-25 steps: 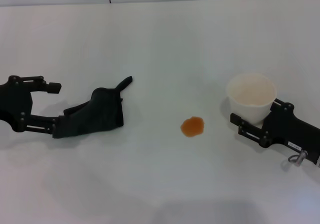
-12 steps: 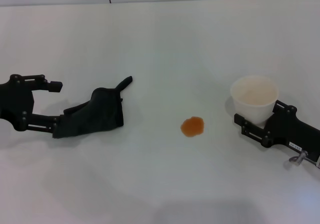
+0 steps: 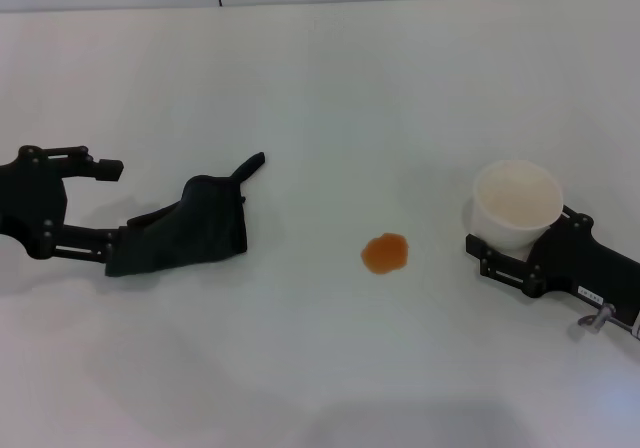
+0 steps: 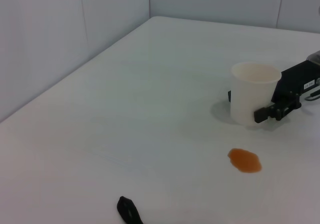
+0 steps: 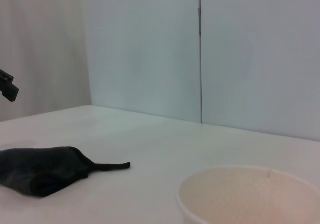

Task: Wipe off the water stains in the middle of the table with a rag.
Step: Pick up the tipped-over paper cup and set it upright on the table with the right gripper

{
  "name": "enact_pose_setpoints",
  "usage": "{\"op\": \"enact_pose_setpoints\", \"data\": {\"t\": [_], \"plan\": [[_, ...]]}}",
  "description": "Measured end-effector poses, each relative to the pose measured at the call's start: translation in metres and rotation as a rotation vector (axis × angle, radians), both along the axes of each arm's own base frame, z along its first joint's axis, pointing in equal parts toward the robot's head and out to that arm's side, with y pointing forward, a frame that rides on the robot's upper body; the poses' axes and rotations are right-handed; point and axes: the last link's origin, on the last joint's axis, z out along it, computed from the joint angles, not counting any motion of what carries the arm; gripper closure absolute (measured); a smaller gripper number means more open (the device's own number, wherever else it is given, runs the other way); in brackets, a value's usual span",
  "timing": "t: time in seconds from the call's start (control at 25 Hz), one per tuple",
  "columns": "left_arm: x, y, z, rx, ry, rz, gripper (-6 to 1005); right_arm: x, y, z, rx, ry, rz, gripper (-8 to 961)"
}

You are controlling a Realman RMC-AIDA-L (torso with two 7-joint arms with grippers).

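**Rag on the left side, stain mid-table, cup at the right gripper**

Head view: the table (image 3: 330, 78) fills nearly everything, with its far edge running along the top against a grey wall. The rag (image 3: 185, 230) lies flat toward the left edge. Its long axis runs diagonally, the wide bunched end nearer the left and front edges, and its 1 thin tail (image 3: 250, 164) points toward the far edge and a bit toward the middle. The left gripper (image 3: 110, 203) hovers above the table near the wide end with its fingers spread wide: the nearer finger (image 3: 85, 238) lines up with the rag's edge, the farther one (image 3: 95, 167) stands clear of it, so nothing is pinched. The water stains (image 3: 385, 253) are 1 small orange-brown blotch about mid-table, well apart from the rag. Near the right edge, the right gripper (image 3: 497, 255) has its fingers open around the base of a white cup (image 3: 516, 206) standing upright.

Left wrist view: the tip of the tail (image 4: 128, 210) shows at the frame edge, the blotch (image 4: 244, 160) lies beyond it, and the cup (image 4: 254, 94) stands just past that, with a black finger (image 4: 275, 112) of the right gripper against its side.

Right wrist view: the cup's rim (image 5: 250, 171) is close up. Across the table the rag (image 5: 40, 169) lies low, its tail (image 5: 111, 166) stretched flat toward the middle.
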Motion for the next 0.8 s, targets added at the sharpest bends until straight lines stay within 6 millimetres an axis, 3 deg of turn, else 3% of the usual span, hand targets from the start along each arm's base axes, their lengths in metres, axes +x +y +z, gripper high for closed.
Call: {"op": "enact_pose_setpoints", "data": {"t": [0.08, 0.8], "plan": [[0.000, 0.000, 0.000, 0.000, 0.000, 0.000, 144, 0.000, 0.000, 0.000, -0.003, 0.005, 0.000, 107], [-0.003, -0.004, 0.000, -0.009, -0.001, 0.010, 146, 0.012, -0.009, 0.011, -0.074, -0.007, -0.002, 106]]}}
